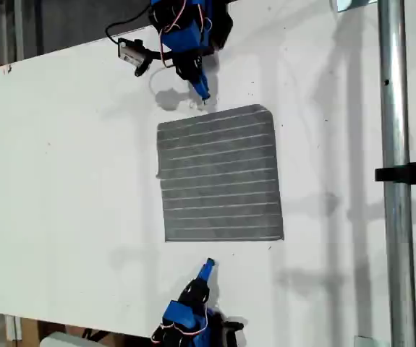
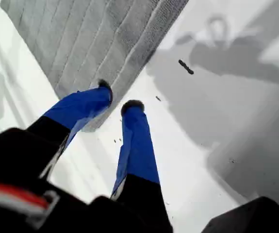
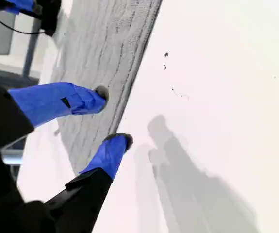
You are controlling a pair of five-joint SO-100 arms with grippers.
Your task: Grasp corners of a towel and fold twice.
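The grey striped towel (image 1: pixel 218 173) lies flat on the white table (image 1: pixel 63 181) in the middle of the exterior view. My first gripper (image 1: pixel 202 92) hangs just beyond the towel's upper edge in that view, open and holding nothing. In the first wrist view its fingers (image 2: pixel 119 97) straddle the towel (image 2: pixel 90 34) edge near a corner. My second gripper (image 1: pixel 208 266) points at the towel's lower edge in the exterior view and stands apart from it. Its open fingers (image 3: pixel 114 116) sit short of the towel (image 3: pixel 100 58) border. A rounded corner (image 1: pixel 265 110) shows at the upper right of the exterior view.
A metal pole (image 1: pixel 392 144) with a black clamp (image 1: pixel 410 173) runs down the exterior view's right. A small camera module (image 1: pixel 132 54) on a black cable juts from the first arm. Dark specks (image 2: pixel 186 67) dot the table beside the towel.
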